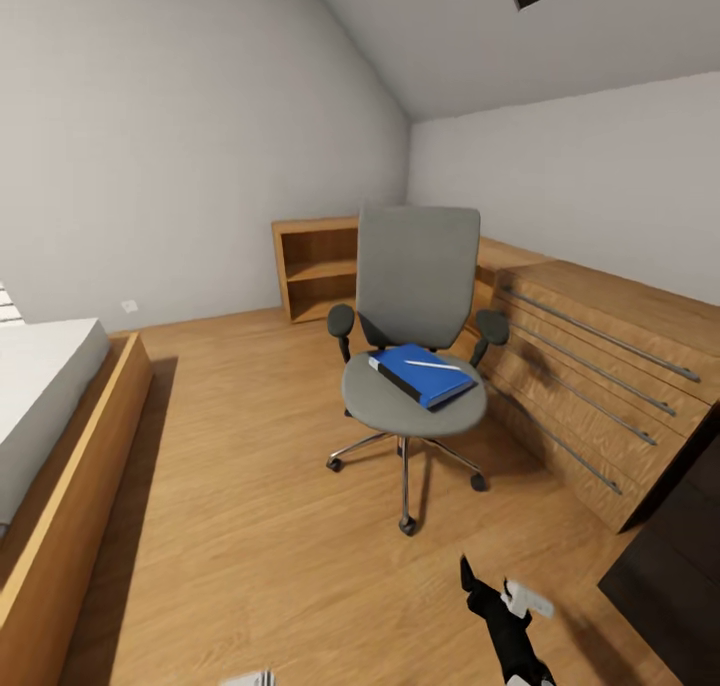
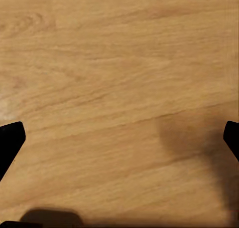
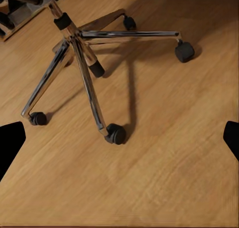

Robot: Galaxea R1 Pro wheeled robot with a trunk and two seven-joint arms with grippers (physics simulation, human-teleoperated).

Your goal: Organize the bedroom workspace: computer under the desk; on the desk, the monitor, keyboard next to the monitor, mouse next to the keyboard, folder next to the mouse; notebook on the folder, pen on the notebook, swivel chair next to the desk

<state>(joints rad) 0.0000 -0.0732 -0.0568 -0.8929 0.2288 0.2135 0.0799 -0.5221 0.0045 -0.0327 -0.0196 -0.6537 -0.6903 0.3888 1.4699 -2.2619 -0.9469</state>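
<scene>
A grey swivel chair (image 1: pixel 415 296) stands in the middle of the wooden floor, facing me. On its seat lies a blue folder (image 1: pixel 420 376), and a thin white pen (image 1: pixel 432 364) rests on top of it. My right gripper (image 1: pixel 495 591) hangs low in front of the chair, short of its base. In the right wrist view that gripper (image 3: pixel 119 138) is open and empty, above the chair's chrome legs (image 3: pixel 82 63) and castors. The left gripper (image 2: pixel 119 138) is open over bare floor boards. Desk, monitor, keyboard and mouse are out of view.
A bed with a wooden frame (image 1: pixel 70 466) runs along the left. A low wooden bookshelf (image 1: pixel 315 266) stands at the back wall. A long wooden dresser (image 1: pixel 600 386) with metal rails lines the right side, with dark furniture (image 1: pixel 675 566) nearer me.
</scene>
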